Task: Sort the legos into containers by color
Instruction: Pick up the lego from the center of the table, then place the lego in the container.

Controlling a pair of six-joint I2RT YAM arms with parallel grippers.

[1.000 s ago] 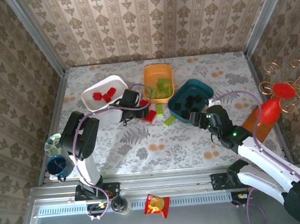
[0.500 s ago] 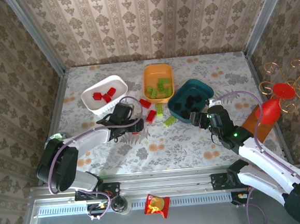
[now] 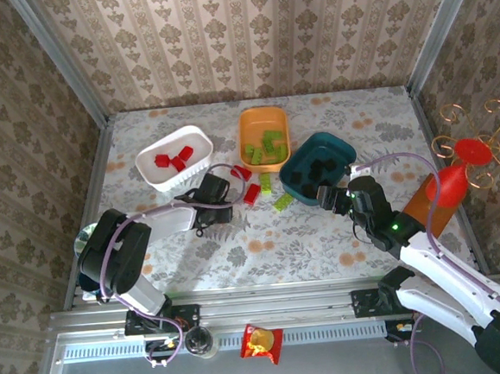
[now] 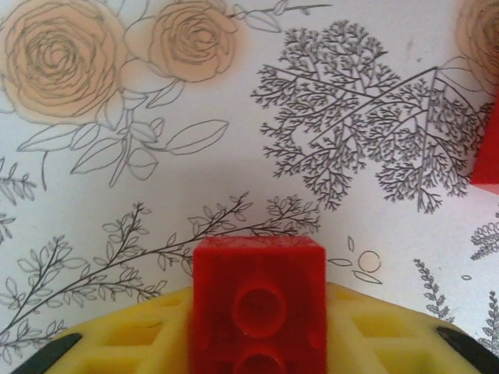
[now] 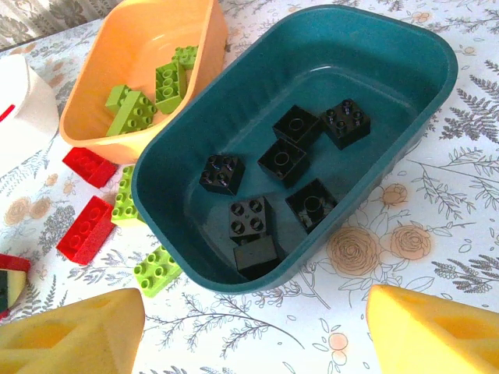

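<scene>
Left arm has folded back toward its base since the last look, and the left gripper [image 4: 257,331] is closing on 1 red brick [image 4: 259,273], between its yellow pads [image 4: 382,331], just on the near side of the white tub [image 3: 196,139]. Right gripper [image 5: 249,312] hangs wide open and empty, well right of that tub.

Floral table [image 3: 263,242]: white tub [image 3: 149,160], orange tub [image 3: 254,128], teal tub [image 3: 338,145], loose red bricks [image 3: 251,194], green bricks [image 3: 282,202].
</scene>
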